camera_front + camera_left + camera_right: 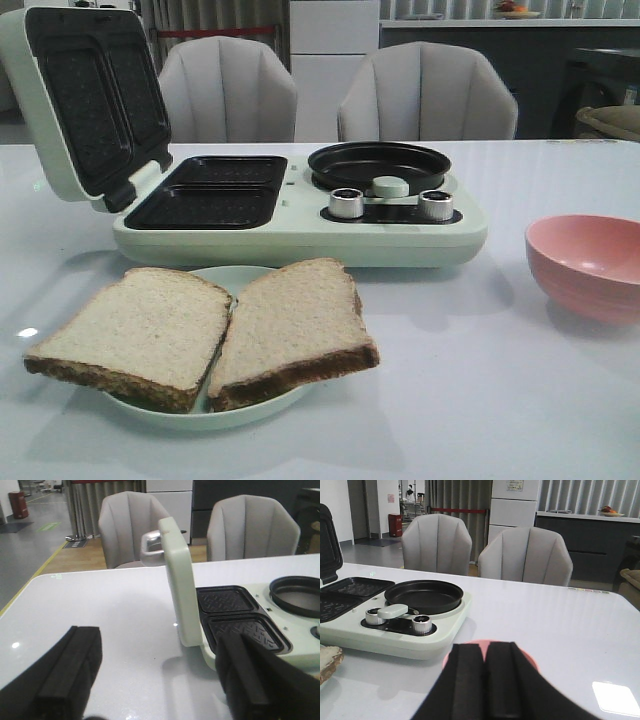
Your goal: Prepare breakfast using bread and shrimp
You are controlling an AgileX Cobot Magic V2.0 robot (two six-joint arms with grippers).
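Our left hand [155,680] is spread wide with nothing between its two dark fingers [70,670], hanging well above bare white counter [110,610] just beside the raised lid [179,580] of the pale green breakfast maker [300,235]. Our right hand [487,680] has its fingers nearly together, most likely gripping something small, and it hovers right above the pink bowl [585,265], whose rim peeks out behind the fingertips in the right wrist view. Moving outward, the breakfast maker sits across the middle of the counter, its hinged lid standing open on the left side over two dark ribbed sandwich plates [210,190], both bare. On its right half a round black pan [378,165] rests above two silver knobs [346,203] and a small green handle [390,186]. Nearer the front edge, the bread [200,330] lies as two slices side by side on a pale round plate [215,412], touching along their inner edges and overhanging the plate's rim, their dark crusts facing the camera. We cannot find the shrimp in any view; the inside of the bowl that we can see looks plain pink. Two grey chairs [330,95] stand behind the counter.
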